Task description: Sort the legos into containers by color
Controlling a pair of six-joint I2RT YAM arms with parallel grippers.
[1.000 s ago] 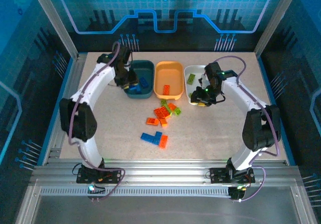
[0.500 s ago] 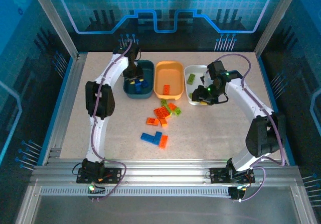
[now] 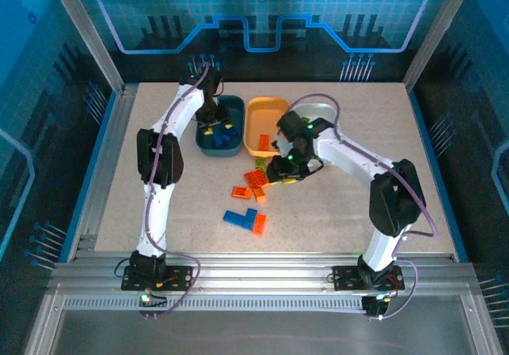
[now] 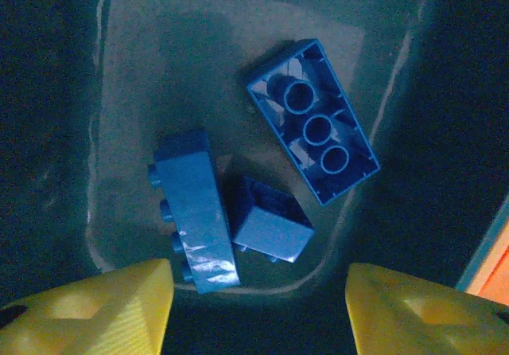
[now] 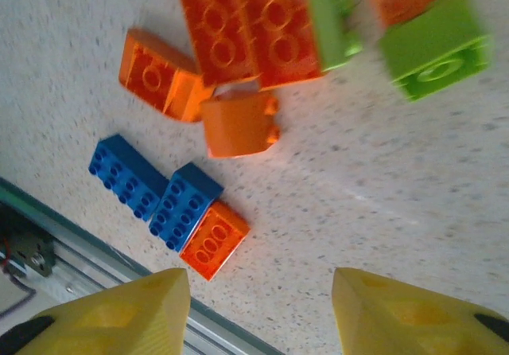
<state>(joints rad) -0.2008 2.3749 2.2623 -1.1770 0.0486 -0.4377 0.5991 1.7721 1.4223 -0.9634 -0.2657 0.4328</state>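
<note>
My left gripper (image 4: 258, 307) hangs open over the dark teal tub (image 3: 237, 102), nothing between its yellow fingers (image 4: 95, 307). Three blue legos lie on the tub floor: an upturned one (image 4: 312, 120), a long one (image 4: 193, 212) and a small one (image 4: 270, 224). My right gripper (image 3: 282, 172) is open and empty above the loose pile (image 3: 258, 177) of orange (image 5: 254, 25) and lime green (image 5: 433, 48) legos. Nearer me lie two blue legos (image 5: 127, 176) (image 5: 183, 204) joined to an orange one (image 5: 213, 239). The orange tub (image 3: 266, 116) holds an orange lego (image 3: 263, 142). The white tub (image 3: 318, 110) is mostly hidden behind my right arm.
The three tubs stand in a row at the back middle of the speckled table (image 3: 358, 212). Metal frame rails (image 3: 254, 271) edge the front, and posts and blue panels close the sides and back. Bare table lies left and right of the pile.
My left gripper has opened over the teal tub. My right arm has swung left from the white tub to above the loose pile, its jaws spreading wider.
</note>
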